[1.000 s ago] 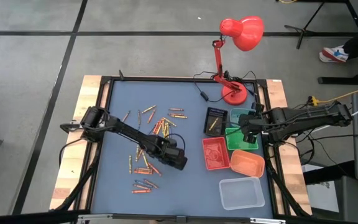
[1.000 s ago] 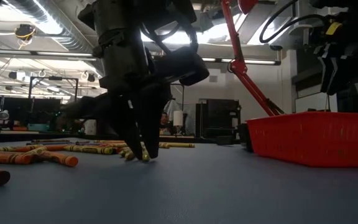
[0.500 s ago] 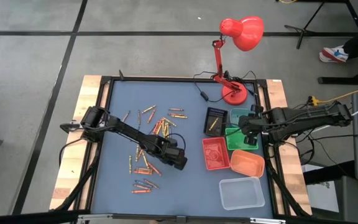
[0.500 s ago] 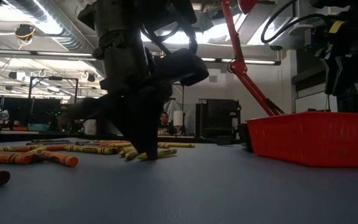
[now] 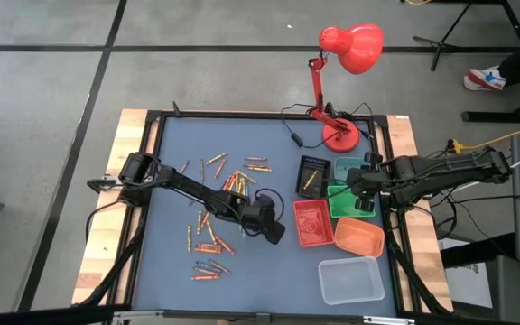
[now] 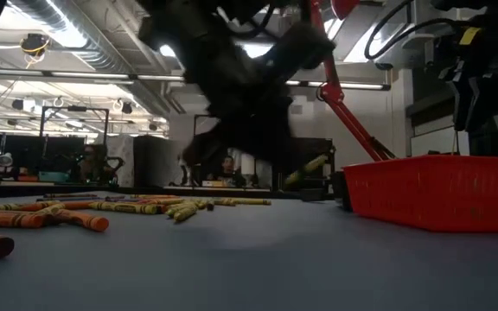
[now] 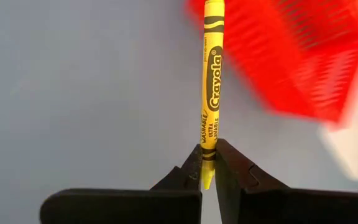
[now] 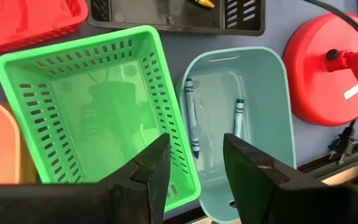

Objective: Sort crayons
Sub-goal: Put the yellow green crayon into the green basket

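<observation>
Gripping a yellow crayon (image 7: 211, 93) by its tip, left gripper (image 7: 207, 169) jaws went from open over the pile to clamped shut, then lifted it off the tabletop (image 5: 174, 162) and swung right toward the red tray (image 5: 312, 222). Pick is done; next is the drop. Loose crayons (image 5: 213, 230) still lie left. Right gripper (image 8: 194, 163) waits, jaws apart, over the green tray (image 8: 86, 106) and teal tray (image 8: 269, 99).
</observation>
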`<action>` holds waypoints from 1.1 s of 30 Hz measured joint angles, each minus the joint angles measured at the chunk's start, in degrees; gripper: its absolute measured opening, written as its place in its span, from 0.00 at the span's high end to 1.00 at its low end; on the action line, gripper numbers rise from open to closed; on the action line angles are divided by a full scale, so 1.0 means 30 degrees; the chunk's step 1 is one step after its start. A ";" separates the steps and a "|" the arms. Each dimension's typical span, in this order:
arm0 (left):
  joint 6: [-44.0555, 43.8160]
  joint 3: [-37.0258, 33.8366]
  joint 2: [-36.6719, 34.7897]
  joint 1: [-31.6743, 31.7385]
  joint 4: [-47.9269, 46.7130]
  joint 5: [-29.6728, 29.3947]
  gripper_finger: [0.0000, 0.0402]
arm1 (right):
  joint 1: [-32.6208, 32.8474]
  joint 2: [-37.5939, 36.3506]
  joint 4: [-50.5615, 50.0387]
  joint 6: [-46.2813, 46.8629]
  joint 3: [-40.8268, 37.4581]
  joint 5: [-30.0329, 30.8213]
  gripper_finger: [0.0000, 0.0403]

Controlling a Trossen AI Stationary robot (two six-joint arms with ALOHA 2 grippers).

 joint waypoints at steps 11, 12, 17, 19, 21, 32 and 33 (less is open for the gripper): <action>0.6301 0.0000 0.0097 0.1026 0.7071 -0.2314 0.99 | 0.0000 -0.0007 0.0649 -0.0007 0.2670 0.0007 0.64; 0.6871 0.0000 0.0111 0.1113 0.7431 -0.2543 0.99 | -0.0002 -0.0007 0.1075 -0.0012 0.2758 -0.0007 0.64; 0.9277 0.0000 0.0123 0.1381 0.9969 -0.4008 0.99 | -0.0007 -0.0007 0.3992 -0.0026 0.2798 -0.1178 0.64; 1.0518 0.0000 0.0131 0.1408 1.1627 -0.4274 0.99 | 0.0000 -0.0007 0.5278 -0.0028 0.2798 -0.2088 0.64; 1.1836 0.0000 0.0124 0.1401 1.2949 -0.4392 0.99 | 0.0000 0.0000 0.6535 -0.0029 0.2798 -0.2945 0.64; 1.5267 0.0000 0.0146 0.1338 1.5922 -0.4338 0.99 | 0.0000 0.0000 1.1691 -0.1779 0.2798 -0.6136 0.64; 1.5348 0.0000 0.0146 0.1338 1.6017 -0.4338 0.99 | 0.0000 0.0000 1.1953 -0.1843 0.2798 -0.6137 0.64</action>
